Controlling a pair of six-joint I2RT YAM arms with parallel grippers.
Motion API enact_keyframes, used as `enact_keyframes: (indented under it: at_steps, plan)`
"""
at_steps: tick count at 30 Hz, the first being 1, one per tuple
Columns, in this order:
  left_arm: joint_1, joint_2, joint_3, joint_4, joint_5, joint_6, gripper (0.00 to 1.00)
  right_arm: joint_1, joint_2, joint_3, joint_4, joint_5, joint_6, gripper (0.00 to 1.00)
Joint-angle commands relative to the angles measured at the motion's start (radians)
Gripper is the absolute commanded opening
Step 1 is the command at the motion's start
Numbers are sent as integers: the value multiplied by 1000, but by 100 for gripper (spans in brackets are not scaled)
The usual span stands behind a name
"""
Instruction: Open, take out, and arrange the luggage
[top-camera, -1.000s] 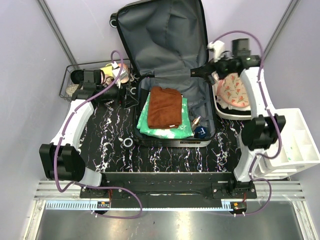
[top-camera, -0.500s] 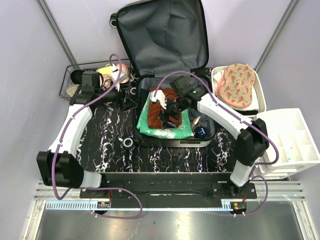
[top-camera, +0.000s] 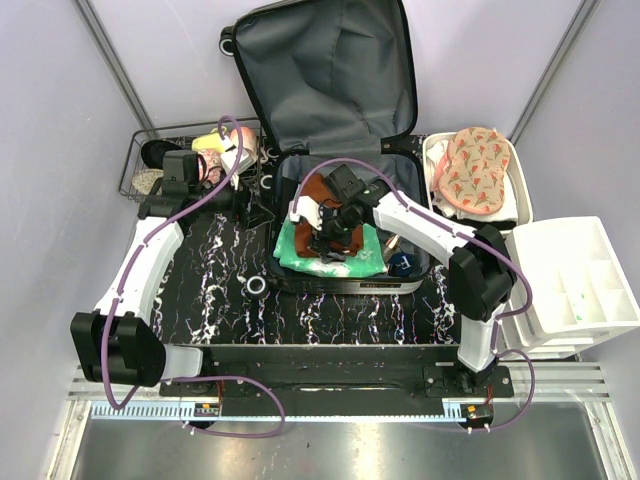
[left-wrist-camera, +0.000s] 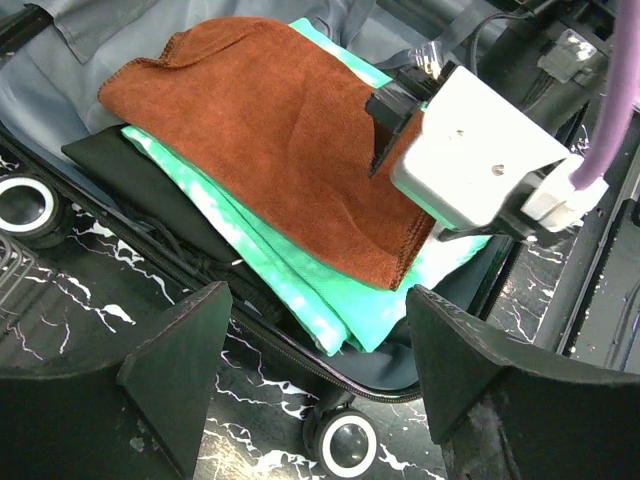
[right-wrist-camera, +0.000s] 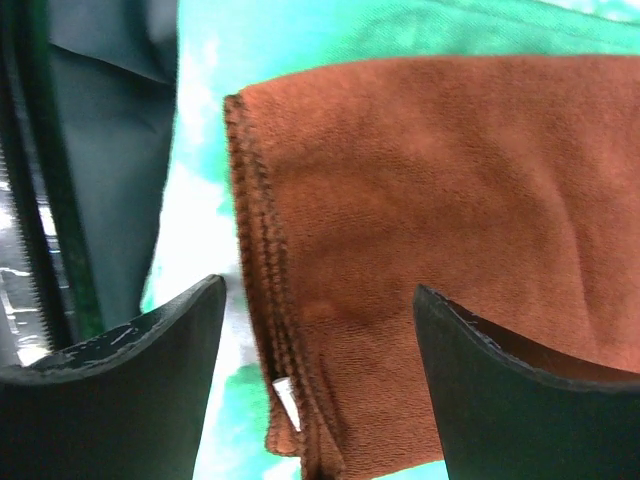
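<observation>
Right gripper (right-wrist-camera: 318, 300) is hanging right over the brown towel (right-wrist-camera: 450, 200) near its stitched corner, jaws wide apart and nothing pinched between them, and from the top view it blocks most of that towel, so only a strip shows behind it. Left gripper (left-wrist-camera: 315, 300) sits just off the left side of the luggage (top-camera: 330, 80), also spread open and empty, pointing in at the pile. The luggage itself lies open in the middle of the table (top-camera: 220, 290), lid tipped back toward the far wall (top-camera: 150, 60), grey lining showing. Under the brown towel there's a green towel (left-wrist-camera: 330, 290), and under that something flat and black (left-wrist-camera: 110, 160) I can't identify. A dark blue thing (top-camera: 402, 263) at the luggage's right end is clear of the right arm. Stuff in the wire basket (top-camera: 135, 175) left of the luggage is a jumble behind the left arm. Table is black with white marbling, walls pale lilac
</observation>
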Motion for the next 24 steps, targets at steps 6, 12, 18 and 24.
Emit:
enact_keyframes:
  at_steps: [6, 12, 18, 24]
  plan:
    - [1, -35, -6, 39, 1, 8, 75, 11, 14, -34, 110, 186, -68, 59]
    - [1, -31, 2, 36, 0, 15, 75, 9, -10, -16, 116, 212, -73, 12]
    - [4, -23, 10, 37, 9, 14, 75, -25, -75, 58, 124, 228, -42, 0]
    - [6, -20, 11, 46, 18, 8, 75, -129, -182, 117, 157, 249, -86, 0]
